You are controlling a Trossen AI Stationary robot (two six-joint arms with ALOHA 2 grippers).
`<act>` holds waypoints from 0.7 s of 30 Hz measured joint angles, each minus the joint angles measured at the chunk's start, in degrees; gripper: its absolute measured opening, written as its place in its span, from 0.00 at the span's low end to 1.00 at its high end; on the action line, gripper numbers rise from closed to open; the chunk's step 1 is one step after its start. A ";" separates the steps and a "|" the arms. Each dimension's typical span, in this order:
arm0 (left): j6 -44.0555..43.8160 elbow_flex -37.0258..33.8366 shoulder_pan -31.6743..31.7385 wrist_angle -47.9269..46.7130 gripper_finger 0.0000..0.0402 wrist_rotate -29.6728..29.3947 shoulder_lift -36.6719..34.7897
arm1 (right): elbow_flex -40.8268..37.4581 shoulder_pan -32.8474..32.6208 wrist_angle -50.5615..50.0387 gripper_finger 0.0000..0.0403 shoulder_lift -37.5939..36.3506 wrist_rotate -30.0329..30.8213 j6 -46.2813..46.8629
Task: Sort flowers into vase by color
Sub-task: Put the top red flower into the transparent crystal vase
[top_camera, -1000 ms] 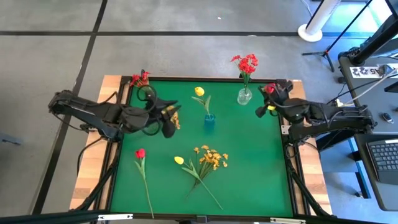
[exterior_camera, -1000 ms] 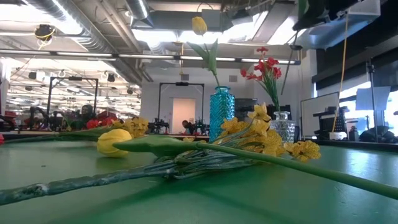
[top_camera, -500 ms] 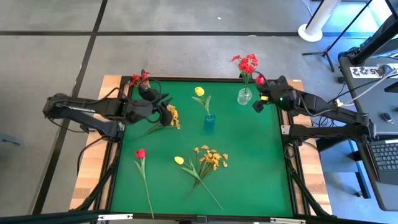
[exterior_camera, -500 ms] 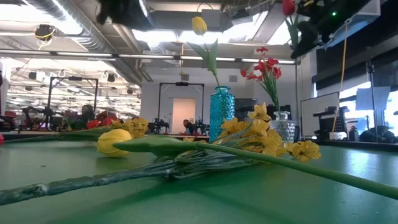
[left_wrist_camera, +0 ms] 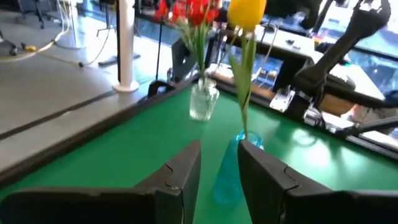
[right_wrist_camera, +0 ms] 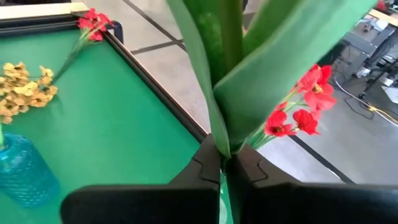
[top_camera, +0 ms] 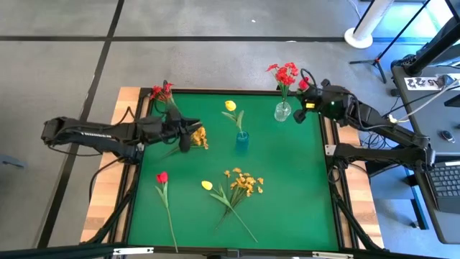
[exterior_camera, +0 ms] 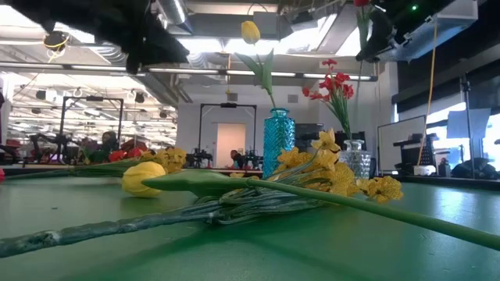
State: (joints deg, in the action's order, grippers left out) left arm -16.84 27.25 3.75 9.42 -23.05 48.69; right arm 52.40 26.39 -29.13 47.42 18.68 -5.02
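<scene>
Beside clear vase (top_camera: 282, 111), right tool (top_camera: 305, 101) high, left tool (top_camera: 188, 134) retracted

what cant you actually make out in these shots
- Right wrist view: the bloom of the held flower; stem and leaves run past the top edge.
- Left wrist view: whether the left claw holds anything; nothing shows between its fingers.
- Low view: the table edge's red cluster, hidden behind nearer flowers.

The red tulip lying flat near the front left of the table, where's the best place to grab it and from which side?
Grip the red tulip on its thin stem, a little below the bloom, coming straight down from above. It lies flat on the green table with bare cloth on both sides, so a pincer can probably straddle the stem crosswise. The bloom looks soft and is best left alone.
</scene>
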 joint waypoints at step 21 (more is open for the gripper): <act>-2.32 -2.63 -0.07 1.75 0.26 1.42 -0.04 | -0.04 0.00 -0.24 0.17 14.33 1.07 0.11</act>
State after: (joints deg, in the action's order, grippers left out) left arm -19.16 24.62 3.68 11.17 -21.63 48.64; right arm 52.36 26.39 -29.37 61.74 19.75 -4.91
